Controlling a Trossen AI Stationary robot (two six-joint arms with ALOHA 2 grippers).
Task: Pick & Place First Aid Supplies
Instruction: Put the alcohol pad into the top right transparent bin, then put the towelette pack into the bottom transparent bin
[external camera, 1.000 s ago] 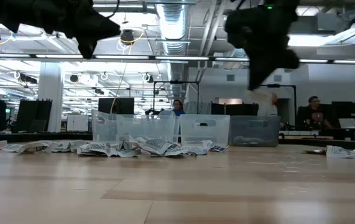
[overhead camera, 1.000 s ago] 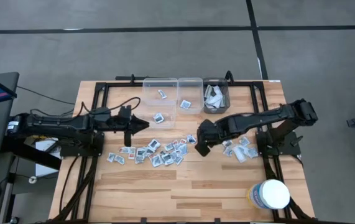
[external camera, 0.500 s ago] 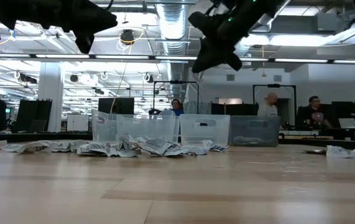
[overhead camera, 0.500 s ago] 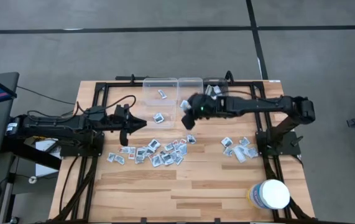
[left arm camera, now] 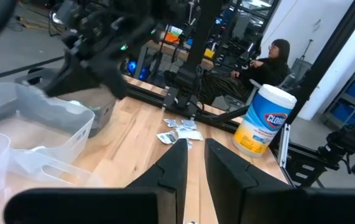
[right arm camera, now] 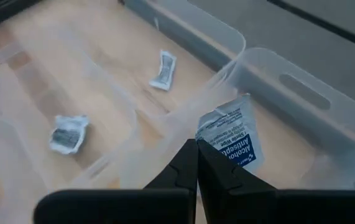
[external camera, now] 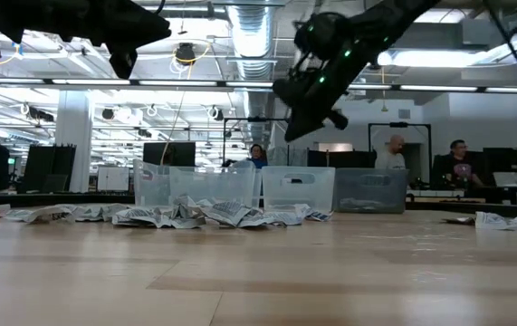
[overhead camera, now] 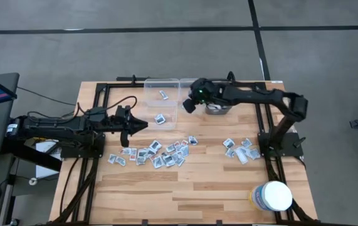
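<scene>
The right pincer (overhead camera: pixel 190 105) hangs above the middle one of three clear plastic bins (overhead camera: pixel 192 94) at the far edge of the wooden desk (overhead camera: pixel 191 188), its fingers (right arm camera: pixel 189 163) clenched on the lower edge of a white antiseptic wipe packet (right arm camera: pixel 232 138) with blue print. In the right wrist view the packet hangs over that middle bin, and two neighbouring clear bins each hold one small packet (right arm camera: pixel 68 132) on the floor. The left pincer (overhead camera: pixel 140 125) is held level above the desk just beside the near side of the leftmost bin (overhead camera: pixel 161 103), its two fingers (left arm camera: pixel 176 163) parted by a narrow gap with nothing seen between them. Most of the first aid supplies lie loose on the desk: a dense scatter of small square packets (overhead camera: pixel 160 154) in front of the bins and a smaller cluster (overhead camera: pixel 241 149) near the base of the right arm. The rightmost bin (overhead camera: pixel 218 100) holds pale wrappers. A white round tub of wipes (overhead camera: pixel 271 196) stands at the near right corner of the desk. In the low view people sit at workstations in the room behind the desk.
</scene>
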